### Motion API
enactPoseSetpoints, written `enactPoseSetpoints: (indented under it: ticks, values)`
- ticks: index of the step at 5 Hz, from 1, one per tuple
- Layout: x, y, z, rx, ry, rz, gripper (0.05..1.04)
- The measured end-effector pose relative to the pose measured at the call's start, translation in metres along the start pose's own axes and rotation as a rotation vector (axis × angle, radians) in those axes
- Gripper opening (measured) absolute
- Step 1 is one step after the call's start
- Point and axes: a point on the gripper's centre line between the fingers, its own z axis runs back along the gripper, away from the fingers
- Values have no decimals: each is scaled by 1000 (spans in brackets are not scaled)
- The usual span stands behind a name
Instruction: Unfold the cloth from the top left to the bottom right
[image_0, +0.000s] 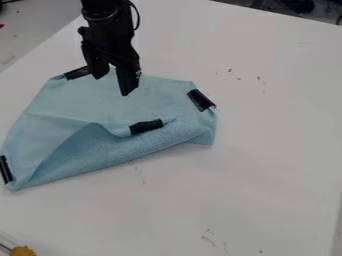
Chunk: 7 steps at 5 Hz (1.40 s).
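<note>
The black gripper (113, 85) hangs over the upper part of the light blue cloth (80, 102), its two fingers spread apart with nothing between them. The cloth lies partly folded on the left half of the table. One corner with black tape (147, 126) is turned in over the cloth, its fold running along the lower edge. Other black-taped corners show at the right (200, 100), at the far left (6, 169) and at the top left (77, 73), just left of the gripper.
The white table (267, 165) extends to the right of the cloth and below it, with a few small dark marks. A yellow-orange object (23, 251) sits at the bottom left corner. Dark items are beyond the table's back edge.
</note>
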Motion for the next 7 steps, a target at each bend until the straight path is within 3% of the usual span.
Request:
enactPoseSetpoints:
  ticks: [1,3,4,7]
  values:
    - [-4,-2,-9,-13,24,6,1001]
    - [0,-33,-23,-18,-4,-34,1001]
    - [9,-49,-27,-41,-28,-65,1001]
    - [8,-58,-59,-131,3,-56,1001]
